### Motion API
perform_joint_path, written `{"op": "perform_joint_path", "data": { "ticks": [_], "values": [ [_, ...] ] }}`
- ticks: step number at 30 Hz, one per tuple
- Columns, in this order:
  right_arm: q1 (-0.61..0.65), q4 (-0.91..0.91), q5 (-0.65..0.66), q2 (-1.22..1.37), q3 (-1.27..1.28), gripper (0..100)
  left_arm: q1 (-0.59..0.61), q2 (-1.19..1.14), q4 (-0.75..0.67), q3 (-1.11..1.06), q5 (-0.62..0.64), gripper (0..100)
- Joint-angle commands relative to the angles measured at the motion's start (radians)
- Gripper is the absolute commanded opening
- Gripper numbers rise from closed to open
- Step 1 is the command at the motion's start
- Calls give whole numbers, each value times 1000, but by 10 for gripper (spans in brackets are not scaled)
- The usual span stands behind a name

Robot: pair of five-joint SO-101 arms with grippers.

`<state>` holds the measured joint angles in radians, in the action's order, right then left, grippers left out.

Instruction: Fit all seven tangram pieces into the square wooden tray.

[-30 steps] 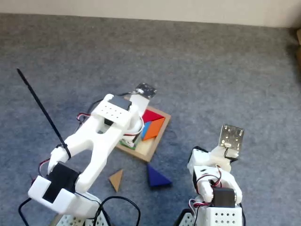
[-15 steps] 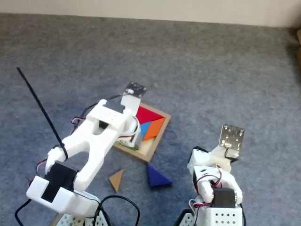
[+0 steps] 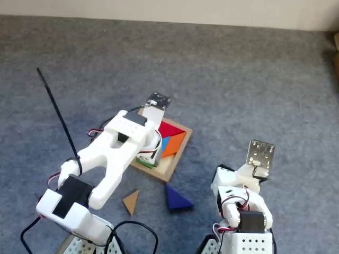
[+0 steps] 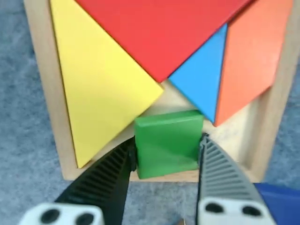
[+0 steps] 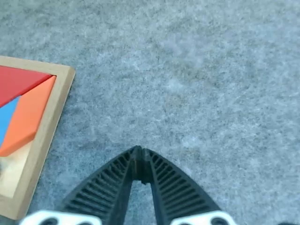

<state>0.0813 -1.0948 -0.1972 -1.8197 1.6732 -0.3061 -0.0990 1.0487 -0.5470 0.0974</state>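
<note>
The left gripper [image 4: 167, 145] clamped the green square [image 4: 168, 133] inside the wooden tray [image 4: 43, 84]; the right gripper [image 5: 141, 164] hung closed and empty over the table [image 5: 211, 70]

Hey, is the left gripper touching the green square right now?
Touching. In the left wrist view, the left gripper clamps the green square, its jaws pressing against opposite sides.

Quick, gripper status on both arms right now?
Left gripper: closed on the green square.
Right gripper: closed, holding nothing.
</note>
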Motion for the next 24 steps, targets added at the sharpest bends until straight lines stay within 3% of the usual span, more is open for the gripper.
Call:
{"op": "perform_joint_path", "data": {
  "ticks": [1, 11, 16, 24],
  "values": [
    [-10, 22, 14, -18, 120, 9, -47, -10, 5, 39, 2, 116],
    [-10, 22, 14, -18, 120, 9, -56, 36, 92, 77, 0, 115],
    [-10, 22, 14, -18, 120, 9, -56, 127, 121, 71, -94, 115],
    [-10, 22, 14, -18, 120, 9, -56, 142, 121, 71, -118, 115]
  ]
}}
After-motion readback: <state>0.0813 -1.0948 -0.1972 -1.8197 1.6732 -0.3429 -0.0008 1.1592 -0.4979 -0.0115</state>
